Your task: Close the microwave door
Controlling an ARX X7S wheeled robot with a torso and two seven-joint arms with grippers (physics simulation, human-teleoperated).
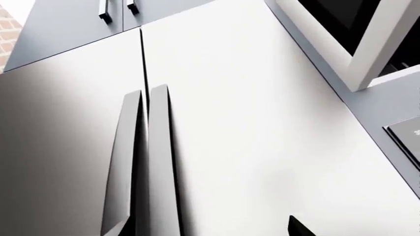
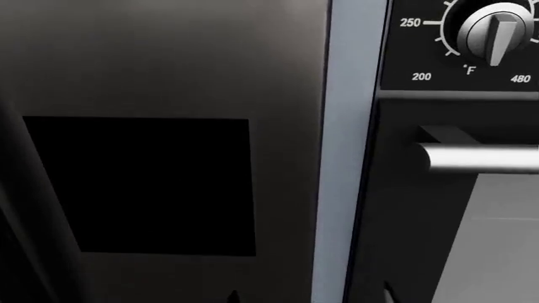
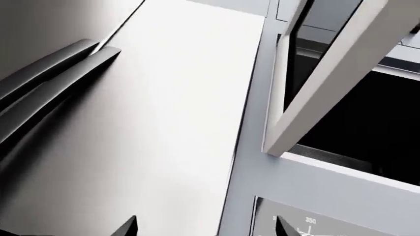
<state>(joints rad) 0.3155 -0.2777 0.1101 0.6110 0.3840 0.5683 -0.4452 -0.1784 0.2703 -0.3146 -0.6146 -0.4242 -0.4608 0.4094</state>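
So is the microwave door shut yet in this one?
No, open. In the right wrist view the microwave door swings out from the dark cavity.

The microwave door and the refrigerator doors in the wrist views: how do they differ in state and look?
The microwave door stands swung open, showing the dark cavity behind it; the refrigerator doors are closed, meeting at a thin seam. The microwave door has a white frame around a dark window; the refrigerator doors are plain brushed metal. The refrigerator doors carry long curved handles; no handle shows on the microwave door. Both sit in the same gray cabinetry.
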